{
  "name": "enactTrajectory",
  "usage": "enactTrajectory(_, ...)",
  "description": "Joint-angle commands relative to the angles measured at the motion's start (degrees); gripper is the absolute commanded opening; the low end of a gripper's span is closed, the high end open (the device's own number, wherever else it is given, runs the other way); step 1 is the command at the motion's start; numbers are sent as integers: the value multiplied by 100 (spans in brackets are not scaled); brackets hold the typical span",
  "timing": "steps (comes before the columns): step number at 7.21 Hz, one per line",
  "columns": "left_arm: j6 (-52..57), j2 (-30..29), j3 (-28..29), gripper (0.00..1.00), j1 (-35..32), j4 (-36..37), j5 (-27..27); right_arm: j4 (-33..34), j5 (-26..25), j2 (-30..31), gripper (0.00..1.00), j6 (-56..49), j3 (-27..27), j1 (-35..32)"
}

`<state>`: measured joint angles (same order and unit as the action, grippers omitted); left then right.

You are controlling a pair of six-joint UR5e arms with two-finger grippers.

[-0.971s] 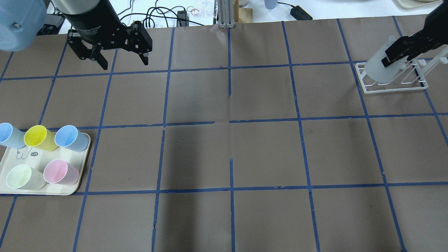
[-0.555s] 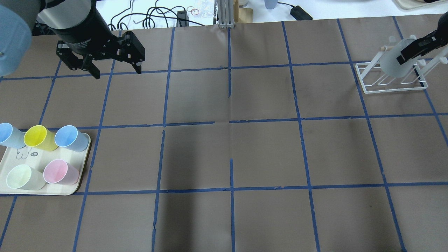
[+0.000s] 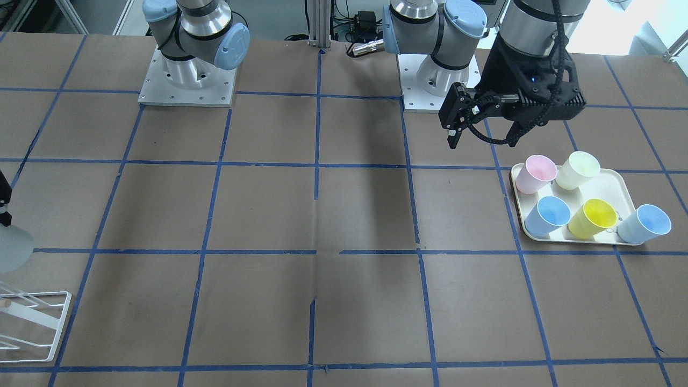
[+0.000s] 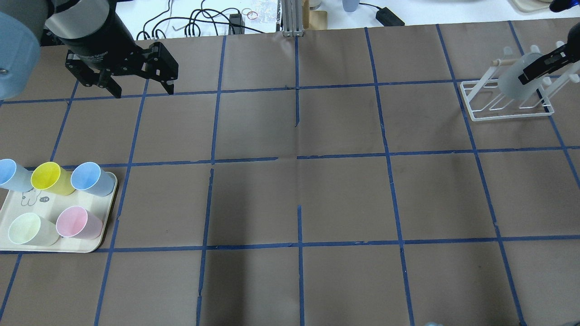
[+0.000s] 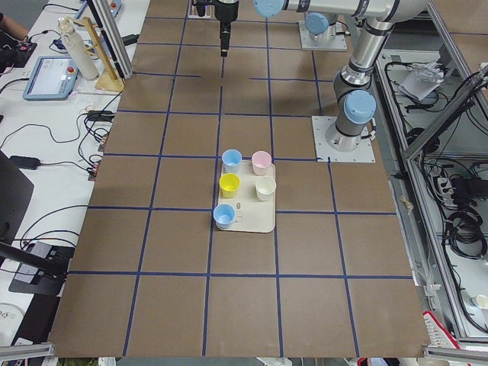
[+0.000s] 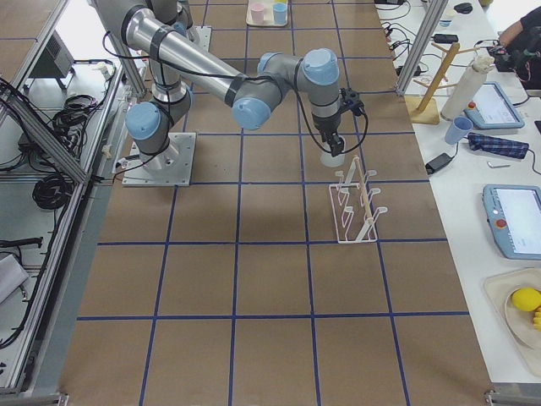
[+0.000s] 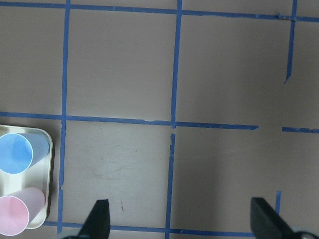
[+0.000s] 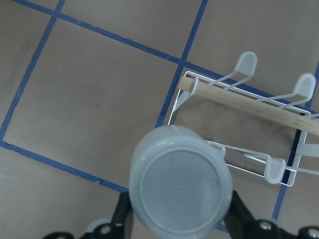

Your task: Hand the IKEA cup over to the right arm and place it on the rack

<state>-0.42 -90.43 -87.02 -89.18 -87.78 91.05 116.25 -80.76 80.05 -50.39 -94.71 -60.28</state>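
Observation:
The pale grey IKEA cup (image 4: pixel 512 83) is held in my right gripper (image 4: pixel 522 79), which is shut on it, above the white wire rack (image 4: pixel 507 112) at the far right. In the right wrist view the cup's base (image 8: pixel 180 186) faces the camera, mouth down, over the rack's wires beside the wooden rod (image 8: pixel 249 102). I cannot tell whether the cup touches a wire. The cup shows at the front view's left edge (image 3: pixel 11 248) above the rack (image 3: pixel 32 322). My left gripper (image 4: pixel 143 90) is open and empty over the far left of the table.
A cream tray (image 4: pixel 93 246) with several coloured cups sits at the near left; it also shows in the front view (image 3: pixel 618 180). Cables and boxes lie beyond the table's far edge. Blue tape lines grid the brown table.
My right gripper has carried the cup right and farther back over the rack, and the cup stands less tilted. My left gripper has drawn back to the left, still open.

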Motion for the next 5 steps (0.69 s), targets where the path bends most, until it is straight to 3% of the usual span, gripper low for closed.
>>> enactTrajectory(1,321,-54,88,100,119,-291,9,108,-1,-147,0,-112,5,130)
enactTrajectory(2,567,-132,228,100,198,-449,9,387,-10,-235,0,-190,5,165)
enactTrajectory(5,561,-203,291,100,182,-600,0,399,16,-385,0,-138,5,183)
